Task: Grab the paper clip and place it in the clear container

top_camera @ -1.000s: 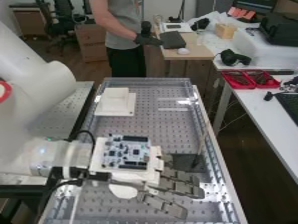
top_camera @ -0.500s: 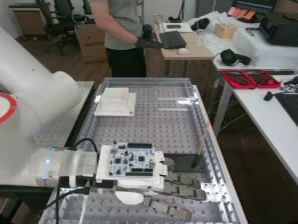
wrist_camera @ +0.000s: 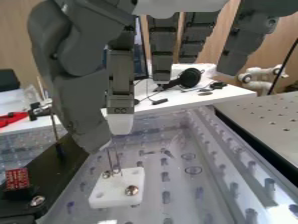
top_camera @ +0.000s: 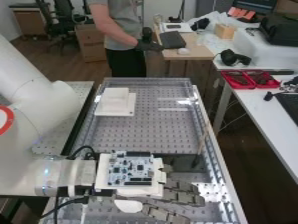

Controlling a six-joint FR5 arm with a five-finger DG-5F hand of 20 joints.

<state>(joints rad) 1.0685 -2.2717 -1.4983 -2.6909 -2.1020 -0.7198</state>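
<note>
- Bench [top_camera: 146, 132]: a perforated bench runs from the lower edge to the upper middle of the high view. Clear plastic [wrist_camera: 199, 202] lies over holes; I cannot tell whether it is part of the clear container.
- Arm [top_camera: 40, 112]: white, at the left of the high view.
- Hand [top_camera: 181, 196]: lower middle of the high view, fingers fairly straight and loosely spread, holding nothing that I can see. In the wrist view the thumb [wrist_camera: 76, 107] and a pale-tipped finger [wrist_camera: 120, 80] leave only a narrow space between them.
- White stepped block [top_camera: 116, 97]: upper left part of the bench in the high view.
- Small white block [wrist_camera: 118, 189]: beneath the thumb and the pale-tipped finger in the wrist view, with metal screws in it.
- Paper clip [wrist_camera: 118, 161]: I take it to be the thin wire standing upright at the small white block, just by the thumb's tip. It should be nearly weightless, springy and slick; hard to break, but a heavy squeeze could bend it or make it twist away. Best taken by its upper part, thumb and finger pads flat on opposite sides, then drawn straight up.
</note>
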